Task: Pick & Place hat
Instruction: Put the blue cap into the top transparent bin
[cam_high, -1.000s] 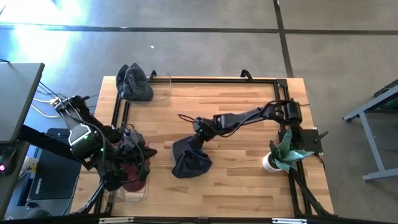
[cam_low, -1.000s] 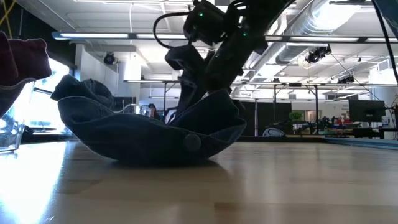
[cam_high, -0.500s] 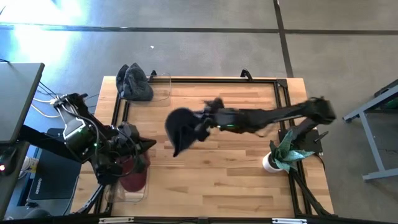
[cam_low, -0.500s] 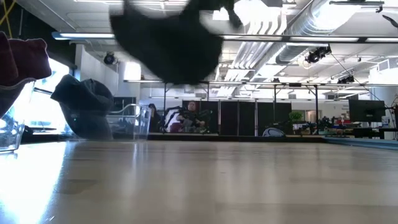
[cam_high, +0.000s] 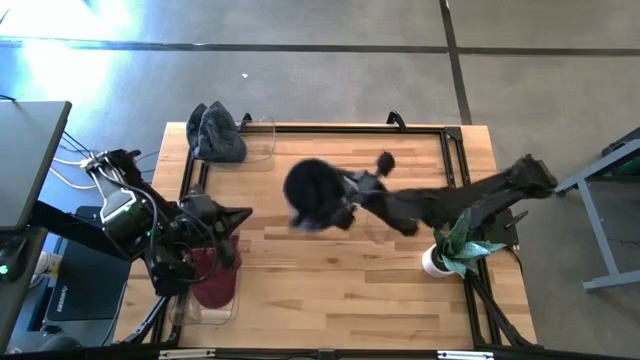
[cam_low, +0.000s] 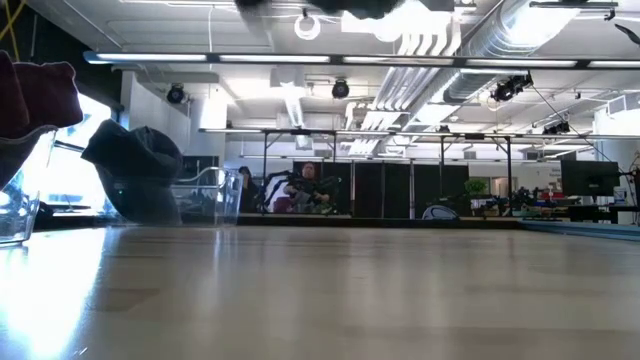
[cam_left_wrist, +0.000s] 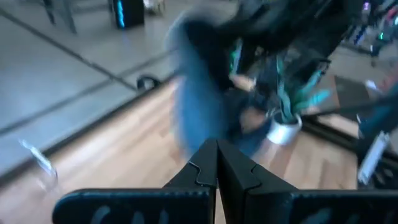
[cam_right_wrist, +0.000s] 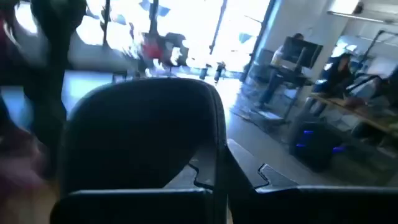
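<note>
The right claw (cam_high: 345, 195) was clamped tight on a dark blue hat (cam_high: 313, 193), holding it in the air above the middle of the wooden counter (cam_high: 340, 285); the right arm reached in from the 3 o'clock side of the counter. In the right wrist view the hat (cam_right_wrist: 140, 134) filled the space just past the claw's pinched fingers (cam_right_wrist: 208, 171). In the low view only a dark edge of the lifted hat (cam_low: 345, 6) showed at the very top, well clear of the counter surface (cam_low: 330, 290). The left claw (cam_high: 235, 215) hovered at the counter's 9 o'clock side, its fingers (cam_left_wrist: 216, 165) pressed fully together and holding nothing, pointing toward the raised hat (cam_left_wrist: 199, 99). Just beneath the left arm, at about 8 o'clock, a maroon hat (cam_high: 212, 280) sat in a clear container (cam_high: 205, 315). At the 11 o'clock corner a grey-blue hat (cam_high: 215, 133) lay against another clear container (cam_high: 260, 140). A small potted plant (cam_high: 450, 250) in a white pot stood at about 4 o'clock, near the right arm's base. A seated person (cam_low: 300, 185) was visible in the room beyond the counter.
</note>
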